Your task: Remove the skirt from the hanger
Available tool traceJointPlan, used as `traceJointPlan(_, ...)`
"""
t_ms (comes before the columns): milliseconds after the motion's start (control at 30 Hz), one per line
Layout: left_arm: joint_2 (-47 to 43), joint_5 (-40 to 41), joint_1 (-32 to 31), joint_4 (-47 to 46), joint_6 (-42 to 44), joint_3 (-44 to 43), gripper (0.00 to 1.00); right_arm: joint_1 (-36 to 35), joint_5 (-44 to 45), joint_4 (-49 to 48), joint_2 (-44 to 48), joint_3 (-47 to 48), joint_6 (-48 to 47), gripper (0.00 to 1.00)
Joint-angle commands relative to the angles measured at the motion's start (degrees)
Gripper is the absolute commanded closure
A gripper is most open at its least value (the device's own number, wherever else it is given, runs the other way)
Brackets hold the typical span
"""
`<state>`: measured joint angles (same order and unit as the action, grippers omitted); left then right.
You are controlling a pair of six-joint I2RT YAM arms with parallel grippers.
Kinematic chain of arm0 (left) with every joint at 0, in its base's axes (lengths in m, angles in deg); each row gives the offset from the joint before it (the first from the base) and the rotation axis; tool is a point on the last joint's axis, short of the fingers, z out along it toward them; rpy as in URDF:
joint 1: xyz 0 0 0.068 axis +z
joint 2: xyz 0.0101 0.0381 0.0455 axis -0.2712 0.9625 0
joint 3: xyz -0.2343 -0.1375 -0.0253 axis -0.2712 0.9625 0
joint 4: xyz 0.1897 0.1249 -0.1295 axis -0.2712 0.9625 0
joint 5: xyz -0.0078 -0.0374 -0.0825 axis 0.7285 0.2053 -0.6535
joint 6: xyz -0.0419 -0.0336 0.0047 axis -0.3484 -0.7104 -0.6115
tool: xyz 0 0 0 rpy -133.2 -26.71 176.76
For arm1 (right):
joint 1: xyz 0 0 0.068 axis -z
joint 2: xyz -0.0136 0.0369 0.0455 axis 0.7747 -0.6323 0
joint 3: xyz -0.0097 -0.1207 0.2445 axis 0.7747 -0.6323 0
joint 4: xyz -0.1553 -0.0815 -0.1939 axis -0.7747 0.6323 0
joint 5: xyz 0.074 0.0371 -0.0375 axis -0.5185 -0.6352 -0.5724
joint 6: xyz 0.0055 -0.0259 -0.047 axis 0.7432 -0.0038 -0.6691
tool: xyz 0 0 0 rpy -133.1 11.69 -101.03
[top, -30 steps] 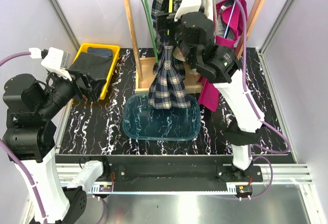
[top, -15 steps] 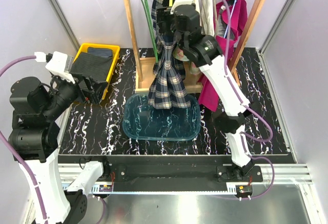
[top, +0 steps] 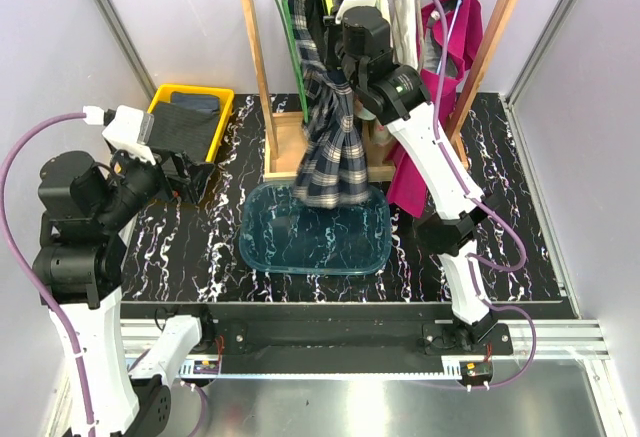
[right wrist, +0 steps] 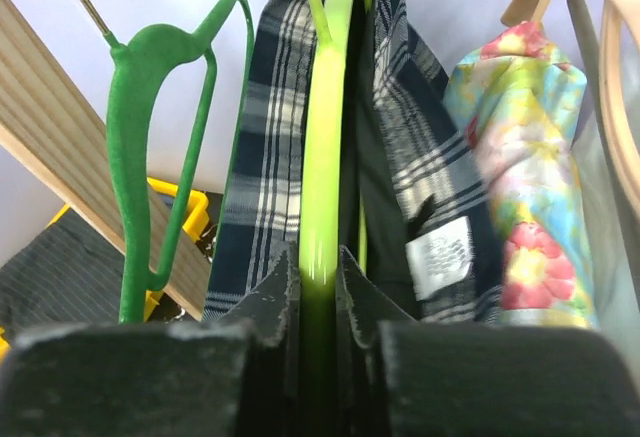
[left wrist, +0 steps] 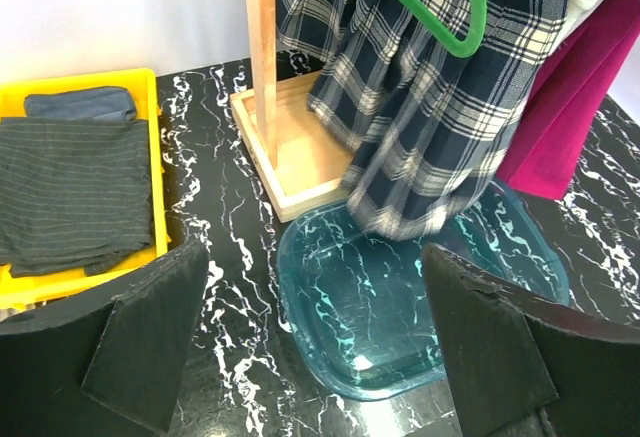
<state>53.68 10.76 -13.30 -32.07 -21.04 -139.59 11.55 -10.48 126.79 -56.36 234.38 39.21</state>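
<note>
Gripping lime hanger up at rack, far side: our right gripper pinched on it. Skirt hangs from it, hem over tray. Left gripper wide, empty, near left.

Step, we judge: unhooking. Next calls for lifting clear of rack, then left gripper taking skirt.

Versus half second back: skirt swung left, left arm edged right.

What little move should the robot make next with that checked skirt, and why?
Probably lift the hanger with the skirt off the rack with the right gripper. The right gripper clamps the hanger, the skirt hangs on it, and the left gripper is open, short of the cloth.
</note>
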Motion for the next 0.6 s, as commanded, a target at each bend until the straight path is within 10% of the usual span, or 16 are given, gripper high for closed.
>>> traceJointPlan(0, -1.1, 1.6, -0.1, -4.4, 1.2, 0.9, 0.09, 0.3, 1.3, -6.7, 1.3, 0.0, -4.4, 1.00)
traceJointPlan(567, -2.1, 0.9, 0.0, -5.1, 1.6, 3.2, 0.10, 0.3, -0.2, -21.5, 17.1, -9.8, -14.3, 1.00)
